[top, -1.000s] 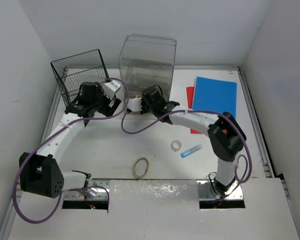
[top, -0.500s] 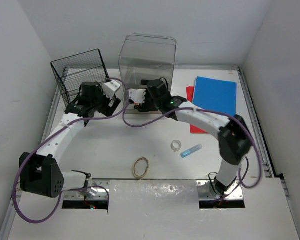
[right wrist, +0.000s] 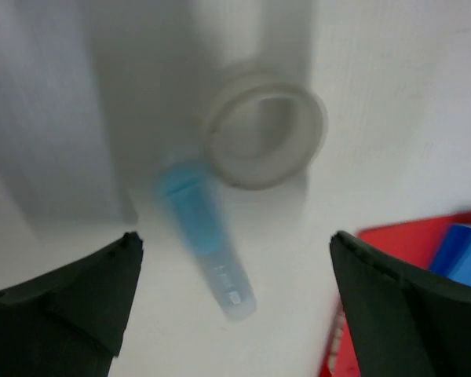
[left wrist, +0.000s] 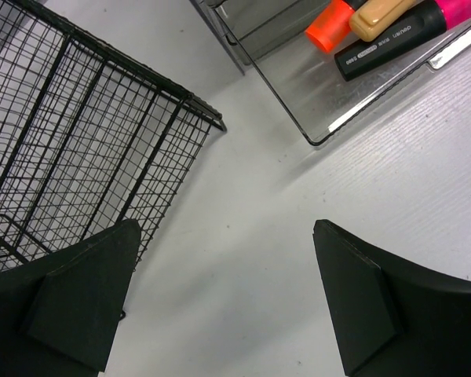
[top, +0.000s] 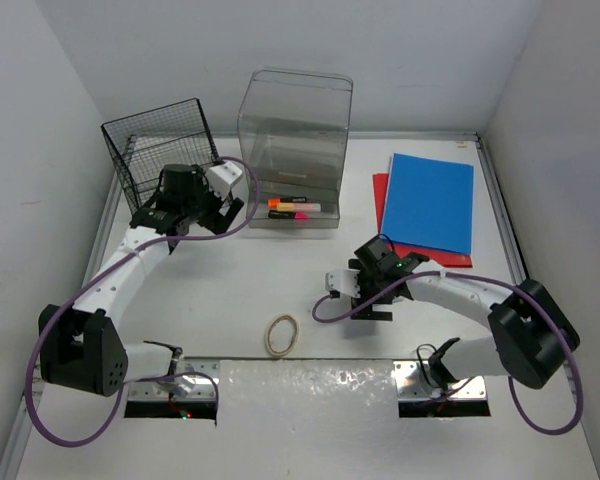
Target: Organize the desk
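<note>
White desk (top: pixel 230 290) fills the floor of the top view and carries everything. Closest to its near edge lies a tan loop (top: pixel 269 338), flat and alone. Just beyond it, toward the right edge, the right gripper (top: pixel 365 292) hangs with its fingers spread wide. Its wrist view looks down on a tape roll (right wrist: pixel 261 174) and a blue tube (right wrist: pixel 206 239) that lie just beside each other between the fingers. Neither is pinched.

Further back on the left, the left gripper (left wrist: pixel 226 251) is also spread and holds nothing. It hovers over bare desk between the rack (top: pixel 160 150) and the drawer (left wrist: pixel 314 102). This clear drawer stands pulled out at the front of the clear box (top: pixel 295 120). It holds markers side by side: an orange one (left wrist: pixel 334 27), a tan one (left wrist: pixel 388 9) and a black one with a pink end (left wrist: pixel 392 38). The black wire rack sits at the far left corner. Toward the far right corner a blue folder (top: pixel 430 200) lies on a red one (top: pixel 382 190).

A second ago the right gripper was up at the drawer, covering its contents. It has since drawn back to the roll and tube, and the markers show. The left arm has not moved.
</note>
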Controlling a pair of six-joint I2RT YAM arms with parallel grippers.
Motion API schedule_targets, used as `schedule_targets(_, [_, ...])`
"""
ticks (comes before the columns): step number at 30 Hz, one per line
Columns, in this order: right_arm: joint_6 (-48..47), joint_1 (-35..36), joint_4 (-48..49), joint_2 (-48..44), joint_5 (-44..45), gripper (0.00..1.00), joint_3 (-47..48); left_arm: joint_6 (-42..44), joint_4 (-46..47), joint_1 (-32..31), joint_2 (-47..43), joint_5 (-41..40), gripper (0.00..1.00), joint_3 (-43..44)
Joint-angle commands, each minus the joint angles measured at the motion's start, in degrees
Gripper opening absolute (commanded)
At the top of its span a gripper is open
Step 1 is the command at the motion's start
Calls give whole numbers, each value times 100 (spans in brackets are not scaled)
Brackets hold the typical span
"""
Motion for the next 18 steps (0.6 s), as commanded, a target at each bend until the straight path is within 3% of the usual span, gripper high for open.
schedule_targets(1, [-810, -388, 215, 6, -532, 99, 224, -46, 157, 50, -99, 90, 91, -53])
schedule_targets(4, [-1030, -451, -400, 278, -569, 99, 436, 15, 201, 42, -256, 37, 91, -132])
schedule_targets(10, [-960, -495, -190, 585, -568, 99, 93, 24, 192, 59, -169, 63, 91, -88])
schedule_targets(15, [-1039, -715, -655, 937, -1060, 97, 259, 50, 157, 50, -178, 55, 91, -79])
schedule_targets(16, [-1047, -732, -725, 1060, -1078, 93, 295, 50, 166, 42, -178, 37, 91, -71])
schedule_targets(17, [-1047, -724, -909, 1148, -1148, 75, 391, 50, 166, 50, -178, 37, 91, -70])
schedule_targets(18, [-1065, -724, -1006, 1219, -1192, 64, 444, 42, 157, 50, -178, 28, 91, -70])
